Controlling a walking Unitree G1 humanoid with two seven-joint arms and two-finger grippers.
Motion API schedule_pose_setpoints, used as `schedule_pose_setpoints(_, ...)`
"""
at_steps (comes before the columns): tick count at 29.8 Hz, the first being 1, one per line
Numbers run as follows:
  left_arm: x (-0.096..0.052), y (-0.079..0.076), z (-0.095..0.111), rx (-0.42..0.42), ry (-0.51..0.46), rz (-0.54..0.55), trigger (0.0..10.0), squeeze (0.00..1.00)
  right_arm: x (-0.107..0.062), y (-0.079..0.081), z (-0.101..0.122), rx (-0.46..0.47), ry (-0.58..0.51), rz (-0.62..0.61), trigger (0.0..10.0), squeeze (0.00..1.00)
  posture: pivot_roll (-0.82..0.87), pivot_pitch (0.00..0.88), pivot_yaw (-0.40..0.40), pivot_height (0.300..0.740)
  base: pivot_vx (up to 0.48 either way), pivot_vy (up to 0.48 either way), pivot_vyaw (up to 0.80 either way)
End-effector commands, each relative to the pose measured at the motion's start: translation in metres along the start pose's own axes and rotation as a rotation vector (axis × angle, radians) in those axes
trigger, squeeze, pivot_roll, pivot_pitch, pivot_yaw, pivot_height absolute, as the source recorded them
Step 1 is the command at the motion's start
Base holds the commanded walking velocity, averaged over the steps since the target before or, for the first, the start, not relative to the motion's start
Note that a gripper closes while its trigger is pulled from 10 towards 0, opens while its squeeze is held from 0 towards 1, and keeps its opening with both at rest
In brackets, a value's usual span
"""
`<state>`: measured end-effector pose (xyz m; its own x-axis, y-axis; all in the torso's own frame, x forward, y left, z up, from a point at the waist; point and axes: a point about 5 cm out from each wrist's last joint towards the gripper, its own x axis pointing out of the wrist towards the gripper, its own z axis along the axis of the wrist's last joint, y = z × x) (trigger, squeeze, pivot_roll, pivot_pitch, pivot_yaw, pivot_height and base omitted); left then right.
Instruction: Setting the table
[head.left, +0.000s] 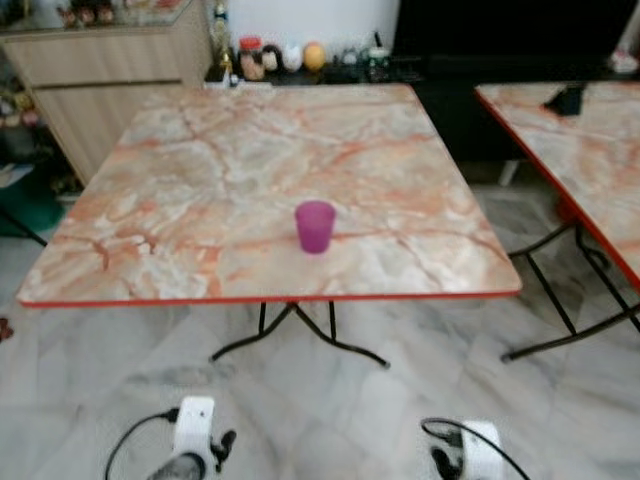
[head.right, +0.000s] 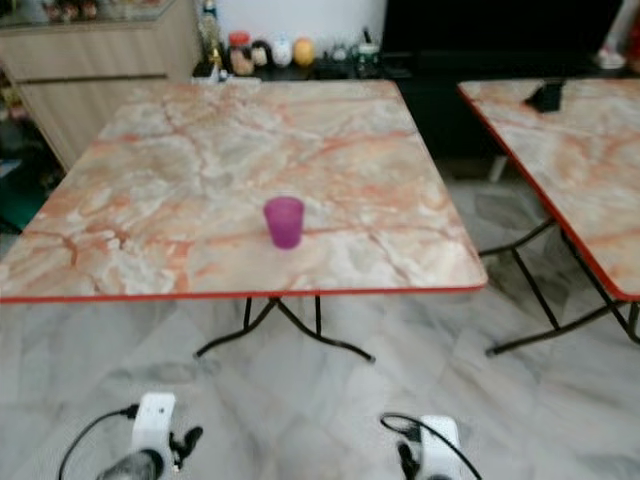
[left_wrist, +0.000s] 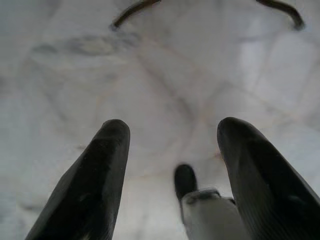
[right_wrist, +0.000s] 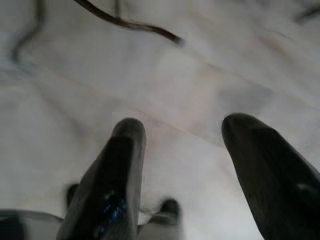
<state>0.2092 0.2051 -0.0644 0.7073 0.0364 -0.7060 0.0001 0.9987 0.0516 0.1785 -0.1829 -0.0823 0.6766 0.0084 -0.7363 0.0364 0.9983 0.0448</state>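
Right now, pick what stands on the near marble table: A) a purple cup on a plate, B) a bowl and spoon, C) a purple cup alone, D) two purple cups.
C: the purple cup stands upright by itself on the marble table, towards its near edge.

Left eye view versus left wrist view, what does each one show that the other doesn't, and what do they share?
The left eye view alone has the purple cup upright on the marble table, a second table on the right, and bottles and jars on the shelf behind. The left wrist view alone looks along the left gripper, its two black fingers spread open and empty. Both share the pale marble floor and the table's black legs.
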Motion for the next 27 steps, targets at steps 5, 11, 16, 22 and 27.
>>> schedule_pose_setpoints(5,0.0010,-0.0074,0.0006,-0.001,0.001,-0.019,10.0,0.00,-0.0035,-0.0122,-0.0060,0.005,0.022,-0.029,10.0,0.00,0.01,0.000,0.003,0.740,0.280,0.000,0.00)
schedule_pose_setpoints(11,0.0009,-0.0073,0.0006,-0.003,-0.003,-0.018,10.0,0.00,-0.0035,-0.0117,-0.0062,0.006,0.023,-0.027,10.0,0.00,0.01,0.000,0.004,0.740,0.045,0.000,0.00)
schedule_pose_setpoints(16,0.0008,-0.0077,0.0004,-0.007,-0.004,-0.020,10.0,0.00,-0.0035,-0.0116,-0.0065,0.007,0.023,-0.026,10.0,0.00,0.01,0.000,0.003,0.740,0.000,0.000,0.00)
schedule_pose_setpoints(22,0.0008,-0.0088,-0.0003,0.028,0.003,-0.031,10.0,0.00,-0.0035,-0.0114,-0.0062,0.006,0.020,-0.024,10.0,0.00,0.01,0.000,0.002,0.740,0.000,0.000,0.00)
schedule_pose_setpoints(27,0.0006,-0.0099,-0.0014,0.032,0.006,-0.034,10.0,0.00,-0.0036,-0.0115,-0.0064,0.002,0.021,-0.021,10.0,0.00,0.01,0.000,0.001,0.740,0.000,-0.410,0.00)
